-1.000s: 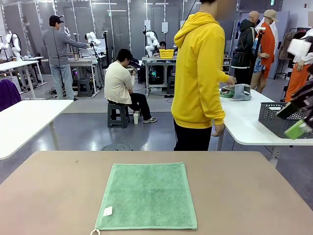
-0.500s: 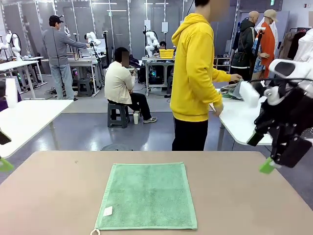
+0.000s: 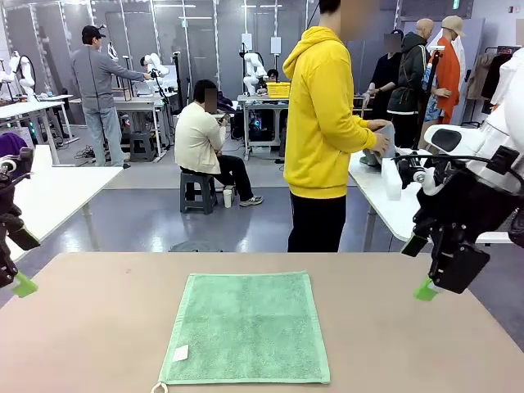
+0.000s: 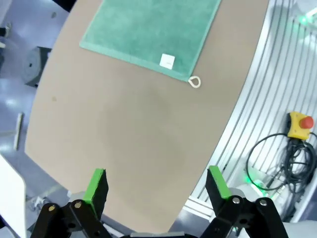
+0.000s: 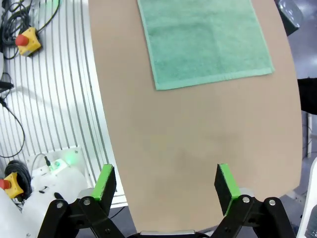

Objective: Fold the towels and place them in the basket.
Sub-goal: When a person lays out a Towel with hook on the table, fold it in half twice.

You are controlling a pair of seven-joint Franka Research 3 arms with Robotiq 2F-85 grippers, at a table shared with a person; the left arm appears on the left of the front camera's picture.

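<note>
Both sets of jaws are hanging wide apart and empty at either side of the tan desk (image 3: 393,327), and the mint green terry towel (image 3: 246,327) is lying flat mid-desk. Guessing the first fold is coming up, which means pinching two corners.

The mint green towel (image 3: 246,327) is lit brightly and evenly from overhead, and the light is kept soft and flat across it and the table (image 3: 82,327). Its terry pile is rendered sharp in the front view. Far behind the towel, ceiling strip lights (image 3: 184,6) are caught. In both wrist views, the table edges beside the towel are bowed by wide-angle distortion.
</note>
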